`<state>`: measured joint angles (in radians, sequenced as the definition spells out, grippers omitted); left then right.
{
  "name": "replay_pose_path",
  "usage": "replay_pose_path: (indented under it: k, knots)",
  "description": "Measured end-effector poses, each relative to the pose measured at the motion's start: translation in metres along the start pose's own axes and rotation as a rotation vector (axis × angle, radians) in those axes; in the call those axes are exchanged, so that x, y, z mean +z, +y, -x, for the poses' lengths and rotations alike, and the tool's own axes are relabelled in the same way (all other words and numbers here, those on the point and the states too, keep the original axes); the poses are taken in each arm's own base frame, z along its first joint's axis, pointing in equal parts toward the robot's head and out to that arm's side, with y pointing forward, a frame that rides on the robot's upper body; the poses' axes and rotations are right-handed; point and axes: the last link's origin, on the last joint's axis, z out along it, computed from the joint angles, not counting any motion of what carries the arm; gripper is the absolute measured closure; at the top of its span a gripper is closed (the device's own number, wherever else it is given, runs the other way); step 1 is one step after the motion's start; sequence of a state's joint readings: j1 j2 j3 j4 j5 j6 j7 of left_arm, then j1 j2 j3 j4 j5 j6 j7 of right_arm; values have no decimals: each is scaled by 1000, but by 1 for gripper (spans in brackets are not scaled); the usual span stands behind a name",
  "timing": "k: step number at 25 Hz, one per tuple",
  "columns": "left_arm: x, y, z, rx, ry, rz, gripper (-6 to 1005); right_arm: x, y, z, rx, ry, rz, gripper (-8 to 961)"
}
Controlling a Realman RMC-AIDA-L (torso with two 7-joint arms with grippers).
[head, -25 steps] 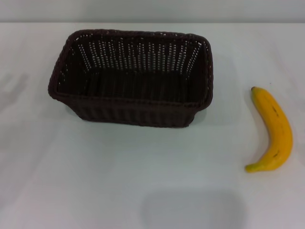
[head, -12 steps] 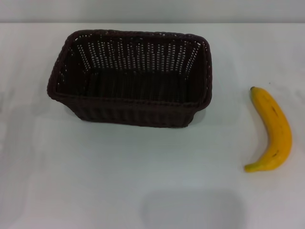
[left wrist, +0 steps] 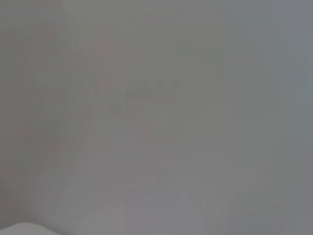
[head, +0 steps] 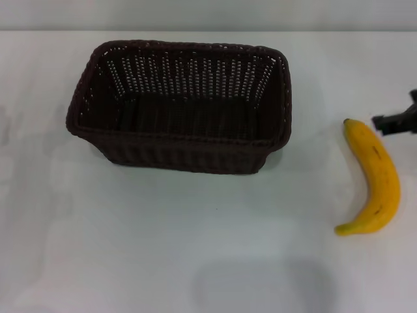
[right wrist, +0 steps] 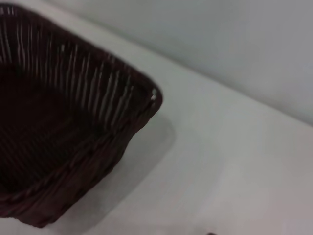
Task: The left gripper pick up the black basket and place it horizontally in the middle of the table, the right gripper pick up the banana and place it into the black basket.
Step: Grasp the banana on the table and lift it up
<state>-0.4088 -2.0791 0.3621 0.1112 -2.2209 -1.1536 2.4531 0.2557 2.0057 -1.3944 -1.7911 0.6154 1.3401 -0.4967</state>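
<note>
Already the black basket (head: 179, 107) sits mid-table; next, lower your right end effector (head: 396, 122), aperture indiscernible, onto the banana (head: 373, 177).

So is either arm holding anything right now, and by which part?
Nothing is held. The banana lies on the table, and the black basket sits empty. The right gripper is only at the view's right edge, near the banana's far tip; the left gripper is out of view.

a bare test bench: plain white table (head: 195, 261) against a blank wall (head: 208, 13).
</note>
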Motion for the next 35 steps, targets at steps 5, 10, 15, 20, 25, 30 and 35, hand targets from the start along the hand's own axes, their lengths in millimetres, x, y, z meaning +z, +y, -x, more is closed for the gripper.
replay_pose_path:
  k: [5, 10, 15, 20, 25, 30, 35]
  knots:
    - [1, -2, -1, -6, 4, -16, 347, 19, 20, 3, -18, 64, 13, 138]
    - [3, -1, -2, -6, 6, -15, 346, 36, 23, 0, 0, 103, 32, 155]
    - [6, -1, -1, -6, -7, -22, 346, 51, 15, -7, 32, 141, 8, 173]
    - [8, 1, 0, -10, -9, -18, 346, 63, 9, -14, 42, 189, -14, 191]
    - [9, 2, 0, -13, -9, -14, 346, 74, 11, -20, 50, 230, 4, 208]
    - [10, 3, -1, -13, -7, -13, 346, 80, 12, -21, 55, 257, 17, 226]
    - [10, 2, -1, -13, -6, -14, 346, 79, 11, -21, 54, 261, 21, 243]
